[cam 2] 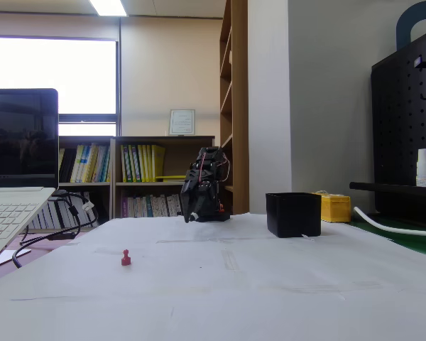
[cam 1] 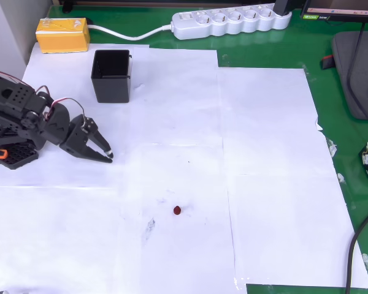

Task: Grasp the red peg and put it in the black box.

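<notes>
red peg (cam 2: 126, 258) lies on paper; black box (cam 1: 111, 75) looks empty; gripper (cam 1: 106, 152) nearly closed, empty.

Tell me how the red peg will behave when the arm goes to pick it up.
The red peg stands upright alone on the white paper, with a rounded head on a wider base, so a sideways nudge would probably tip it. It is tiny beside the black box, so likely very light and easily knocked away. It looks rigid, probably not squashing.
</notes>
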`<state>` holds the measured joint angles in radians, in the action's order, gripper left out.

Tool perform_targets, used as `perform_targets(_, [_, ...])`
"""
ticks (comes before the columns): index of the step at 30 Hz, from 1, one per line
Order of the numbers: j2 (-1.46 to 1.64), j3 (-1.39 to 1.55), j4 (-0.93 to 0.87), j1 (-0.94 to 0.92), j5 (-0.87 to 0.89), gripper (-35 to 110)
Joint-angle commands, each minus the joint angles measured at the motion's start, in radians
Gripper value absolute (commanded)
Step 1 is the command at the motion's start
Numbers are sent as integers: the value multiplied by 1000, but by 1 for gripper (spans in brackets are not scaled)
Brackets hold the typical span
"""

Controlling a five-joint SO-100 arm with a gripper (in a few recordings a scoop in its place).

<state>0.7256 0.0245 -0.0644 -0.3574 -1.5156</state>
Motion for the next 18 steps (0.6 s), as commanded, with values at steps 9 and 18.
perform_targets(9, [373,-71,485,-104,-41,0])
perform_targets(18, [713,-83,950,-126,-31,0])
